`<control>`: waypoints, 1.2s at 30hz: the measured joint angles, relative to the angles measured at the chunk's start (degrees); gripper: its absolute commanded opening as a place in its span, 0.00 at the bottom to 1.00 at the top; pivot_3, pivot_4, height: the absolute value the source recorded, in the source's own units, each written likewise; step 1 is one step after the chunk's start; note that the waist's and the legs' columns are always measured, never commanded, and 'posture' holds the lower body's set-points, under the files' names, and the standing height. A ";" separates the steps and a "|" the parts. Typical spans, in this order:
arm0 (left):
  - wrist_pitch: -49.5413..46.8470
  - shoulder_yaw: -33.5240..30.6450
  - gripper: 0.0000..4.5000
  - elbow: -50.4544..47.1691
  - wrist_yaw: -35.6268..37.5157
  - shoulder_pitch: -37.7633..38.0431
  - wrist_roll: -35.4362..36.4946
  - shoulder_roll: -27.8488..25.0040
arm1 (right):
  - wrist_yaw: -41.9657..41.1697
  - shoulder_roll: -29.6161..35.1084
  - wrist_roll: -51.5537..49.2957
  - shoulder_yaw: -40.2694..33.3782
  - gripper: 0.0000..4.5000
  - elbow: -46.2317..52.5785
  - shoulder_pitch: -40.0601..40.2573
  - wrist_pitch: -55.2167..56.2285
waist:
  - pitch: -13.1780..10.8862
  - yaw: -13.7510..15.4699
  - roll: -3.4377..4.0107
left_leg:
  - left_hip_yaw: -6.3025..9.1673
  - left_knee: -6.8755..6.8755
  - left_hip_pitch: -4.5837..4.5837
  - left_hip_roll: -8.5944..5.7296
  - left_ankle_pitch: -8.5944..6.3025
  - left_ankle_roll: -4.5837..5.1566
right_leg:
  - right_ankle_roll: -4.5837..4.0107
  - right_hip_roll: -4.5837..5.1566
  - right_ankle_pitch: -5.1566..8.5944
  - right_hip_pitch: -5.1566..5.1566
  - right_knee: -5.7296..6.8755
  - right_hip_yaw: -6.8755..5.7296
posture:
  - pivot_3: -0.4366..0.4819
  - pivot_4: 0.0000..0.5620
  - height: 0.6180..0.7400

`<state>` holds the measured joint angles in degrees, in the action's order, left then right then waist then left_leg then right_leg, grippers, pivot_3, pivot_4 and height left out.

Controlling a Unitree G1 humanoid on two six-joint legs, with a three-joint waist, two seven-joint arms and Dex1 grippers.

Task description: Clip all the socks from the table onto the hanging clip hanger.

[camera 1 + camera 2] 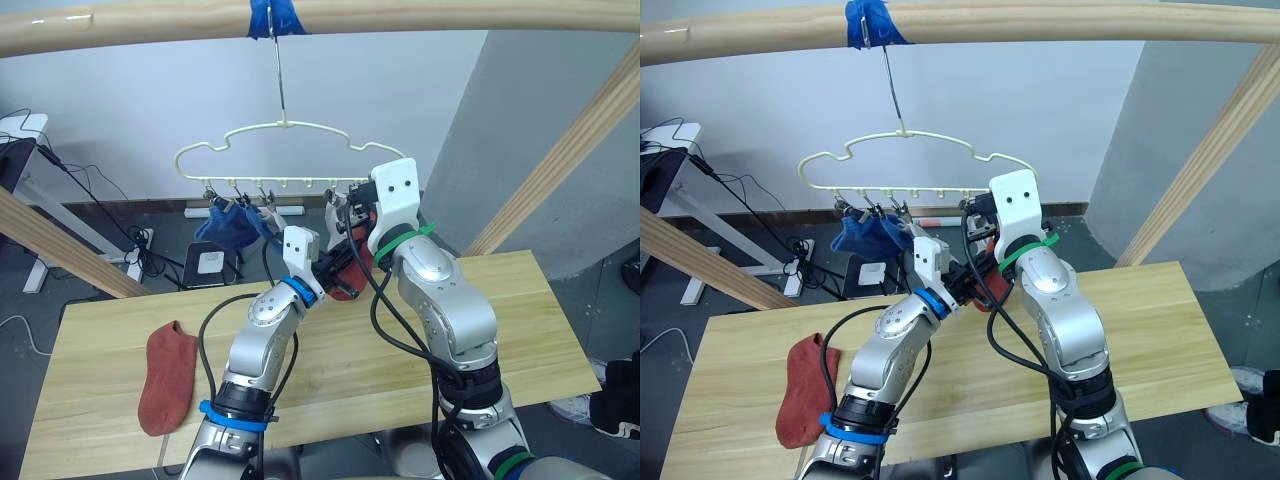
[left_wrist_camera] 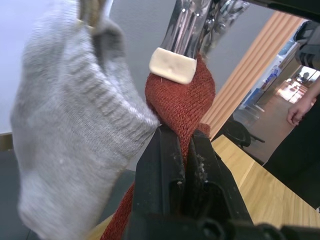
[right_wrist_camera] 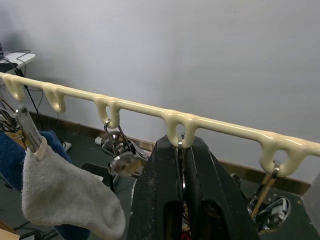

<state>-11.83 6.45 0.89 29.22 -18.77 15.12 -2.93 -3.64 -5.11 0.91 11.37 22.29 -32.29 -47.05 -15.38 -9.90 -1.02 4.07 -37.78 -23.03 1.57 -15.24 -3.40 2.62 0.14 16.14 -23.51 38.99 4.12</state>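
pale wall [image 1: 150, 90], dark floor [image 1: 100, 215] strewn with cables, perhaps a white desk [image 1: 25, 125] left.

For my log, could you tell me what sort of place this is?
Probably a lab or workshop: a wooden pole frame over the table, loose cables on the floor, and a bare wall behind.

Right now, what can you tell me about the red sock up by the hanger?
The red sock is a rust-red ribbed knit. It hangs bunched below a metal clip with a cream pad pressing its top. The left gripper pinches it just under the clip. A grey sock hangs right beside it, touching.
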 measured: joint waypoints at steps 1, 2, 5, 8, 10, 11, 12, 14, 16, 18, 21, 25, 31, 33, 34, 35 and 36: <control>0.00 -0.01 0.00 0.00 0.00 0.00 0.00 0.02 | 0.03 -0.05 -0.01 -0.01 0.12 0.03 0.04 0.02 | 0.00 0.00 0.00 | 0.00 0.00 0.00 0.00 0.00 0.00 | 0.00 0.00 0.00 0.00 0.00 0.00 | 0.19 0.47 1.00; 0.00 -0.01 0.00 0.00 -0.01 0.00 0.00 0.05 | 0.11 -0.29 -0.02 -0.06 0.18 0.10 0.12 0.03 | 0.00 0.00 0.00 | 0.00 0.00 0.00 0.00 0.00 0.00 | 0.00 0.00 0.00 0.00 0.00 0.00 | 0.19 0.47 1.00; -0.02 -0.01 0.00 0.00 -0.03 -0.05 0.00 0.18 | 0.13 -0.58 -0.13 -0.11 0.41 0.14 0.21 0.01 | 0.00 0.00 0.00 | 0.00 0.00 0.00 0.00 0.00 0.00 | 0.00 0.00 0.00 0.00 0.00 0.00 | 0.19 0.48 1.00; -0.01 0.00 0.00 0.01 -0.12 -0.25 -0.07 0.22 | -0.23 -0.60 -0.86 -0.35 0.63 1.41 0.56 -0.92 | 0.00 0.00 0.00 | 0.00 0.00 0.00 0.00 0.00 0.00 | 0.00 0.00 0.00 0.00 -0.01 0.00 | 0.19 0.48 1.00; -0.12 -0.02 0.00 0.01 0.02 -0.47 0.02 0.29 | -1.40 -0.32 -2.44 -0.54 0.63 3.75 1.77 -1.90 | 0.00 0.01 0.00 | 0.01 0.03 -0.01 0.00 0.00 0.00 | 0.01 0.00 0.00 0.00 -0.03 0.00 | 0.18 0.48 1.00; -0.41 0.03 0.06 0.02 0.13 -0.59 0.02 0.22 | -2.15 -0.01 -3.13 -0.50 0.64 5.08 2.47 -2.64 | 0.00 0.00 0.00 | 0.00 0.03 -0.01 0.00 0.00 0.00 | 0.01 0.00 0.01 0.00 -0.04 -0.01 | 0.18 0.48 1.00; -0.57 0.06 0.12 0.05 0.16 -0.62 0.00 0.07 | -2.62 0.25 -3.79 -0.48 0.64 5.92 2.80 -3.14 | -0.01 -0.01 -0.01 | 0.00 0.03 -0.01 0.00 0.00 0.00 | 0.01 0.00 0.01 0.00 -0.04 0.00 | 0.18 0.48 1.00; -0.69 0.44 0.23 0.32 0.15 -0.81 -0.51 -0.65 | -3.99 1.32 -5.23 -0.39 0.64 9.35 3.96 -4.62 | -0.01 -0.02 -0.01 | 0.01 0.03 -0.01 0.00 0.00 0.00 | 0.01 -0.01 0.01 0.00 -0.04 -0.01 | 0.18 0.48 1.00; -0.72 0.49 0.37 0.55 0.19 -0.97 -0.70 -1.11 | -4.76 2.38 -6.44 -0.35 0.64 11.33 4.64 -5.73 | -0.01 -0.04 -0.01 | 0.01 0.03 -0.01 0.00 0.00 0.00 | 0.01 -0.02 0.01 0.00 -0.04 -0.01 | 0.18 0.48 1.00; -0.72 0.67 0.50 0.81 0.34 -1.23 -0.82 -1.38 | -5.89 3.96 -7.40 -0.08 0.64 13.37 5.37 -7.08 | -0.01 -0.05 -0.01 | 0.01 0.03 0.00 0.00 0.00 0.00 | 0.02 -0.03 0.01 0.00 -0.04 0.00 | 0.18 0.48 1.00; -0.46 1.54 0.63 0.92 1.49 -1.20 -0.97 -2.10 | -8.59 7.40 -9.89 0.29 0.64 17.53 7.51 -8.63 | -0.02 -0.07 -0.02 | -0.01 0.04 -0.02 0.00 0.00 0.00 | 0.03 -0.03 0.02 0.01 -0.08 0.00 | 0.17 0.49 1.00; -0.35 1.73 0.63 0.73 2.96 -0.42 -0.68 -3.37 | -10.44 11.11 -11.55 0.41 0.64 21.82 9.32 -8.92 | -0.02 -0.16 -0.03 | -0.01 0.04 -0.01 0.00 0.00 0.00 | 0.05 -0.03 0.03 0.01 -0.09 0.00 | 0.17 0.49 1.00; 0.67 2.84 0.63 -5.11 9.31 2.43 -0.22 -9.88 | -8.54 14.37 -10.28 -0.25 0.64 24.02 12.17 -6.93 | -0.03 -0.83 -0.02 | -0.02 0.07 0.01 0.04 0.00 -0.01 | 0.28 -0.07 0.17 0.00 -0.08 0.03 | 0.17 0.49 1.00; 0.68 2.82 0.63 -8.06 12.41 3.45 0.92 -12.72 | -7.03 15.22 -8.61 -0.63 0.64 24.01 12.46 -6.33 | -0.04 -1.13 -0.02 | -0.02 0.07 0.01 0.04 0.00 -0.01 | 0.29 -0.07 0.18 0.00 -0.08 0.04 | 0.18 0.49 1.00; 0.12 2.73 0.63 -9.68 14.09 3.81 2.09 -14.25 | -6.22 15.52 -7.96 -0.80 0.64 23.85 12.41 -5.95 | -0.05 -1.18 -0.03 | -0.02 0.07 0.00 0.04 0.00 -0.01 | 0.29 -0.07 0.18 0.00 -0.09 0.04 | 0.18 0.49 1.00; -0.46 2.58 0.63 -10.91 15.33 3.93 2.99 -15.38 | -5.81 15.56 -7.32 -0.93 0.64 23.58 12.40 -5.81 | -0.05 -1.20 -0.04 | -0.02 0.07 0.01 0.05 0.00 -0.01 | 0.29 -0.07 0.18 0.00 -0.09 0.04 | 0.18 0.49 1.00; -1.51 2.12 0.63 -12.49 16.62 4.09 4.55 -16.59 | -5.14 15.51 -6.66 -1.05 0.64 22.97 12.31 -5.54 | -0.06 -1.21 -0.03 | -0.03 0.08 0.01 0.05 0.00 -0.01 | 0.30 -0.07 0.18 -0.01 -0.09 0.05 | 0.18 0.49 1.00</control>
<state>-13.35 8.57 -11.60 45.84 -14.68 19.67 -19.52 -8.78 10.40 -5.74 10.32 45.27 -19.98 -52.59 -15.44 -11.11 -1.05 4.04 -37.70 -23.02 1.62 -15.24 -3.42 2.92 0.07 16.32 -23.52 38.90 4.16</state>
